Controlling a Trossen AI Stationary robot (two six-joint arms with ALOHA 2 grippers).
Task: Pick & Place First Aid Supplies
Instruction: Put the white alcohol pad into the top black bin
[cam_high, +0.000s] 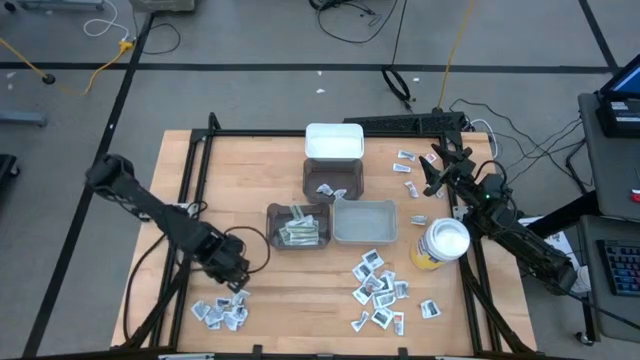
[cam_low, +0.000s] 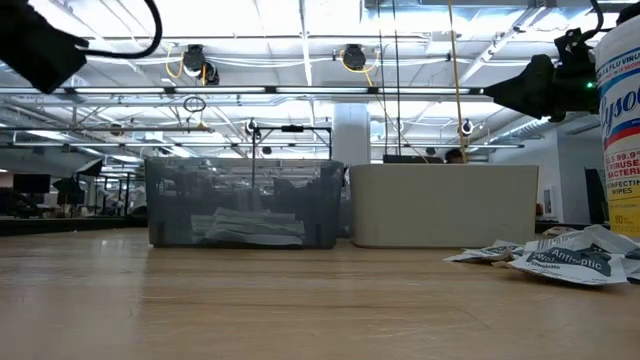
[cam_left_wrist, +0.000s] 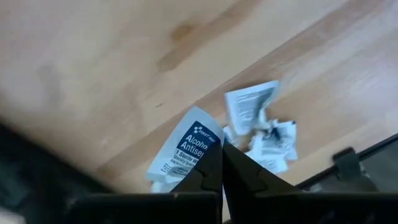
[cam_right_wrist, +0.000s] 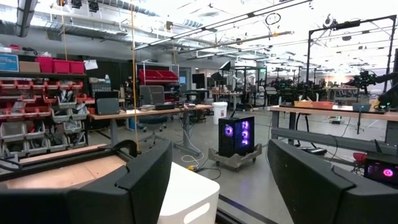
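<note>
Left claw (cam_high: 236, 283) is down at the front-left of the counter (cam_high: 270, 300), fingers pinched together on an alcohol antiseptic sachet (cam_left_wrist: 186, 149). In the left wrist view the fingertips (cam_left_wrist: 214, 168) meet over the sachet's lower edge, blue label showing above them. Just beside it is a small heap of crumpled white packets (cam_left_wrist: 264, 134); from above that heap (cam_high: 222, 313) sits at the counter's front-left edge.

Right claw (cam_high: 438, 168) hangs at the back-right, above the counter, fingers (cam_right_wrist: 143, 180) spread wide, nothing between them. It faces out over the white bin (cam_right_wrist: 186, 199) toward the room.

Other supplies:
- bigger scatter of packets (cam_high: 380, 290) front-right
- a few loose packets (cam_high: 408, 170) back-right, near the right claw
- strip wrappers in the dark bin (cam_high: 297, 227) at centre
- a couple of packets in the second dark bin (cam_high: 330, 180) behind it
- grey bin (cam_high: 364, 221) on the centre right, just beside the first dark bin

White bin (cam_high: 334, 141) at the back. Yellow wipes canister (cam_high: 440, 245) with white lid stands to the right of the grey bin. Low view: antiseptic packets (cam_low: 570, 258) lying flat by the canister (cam_low: 622, 130).
</note>
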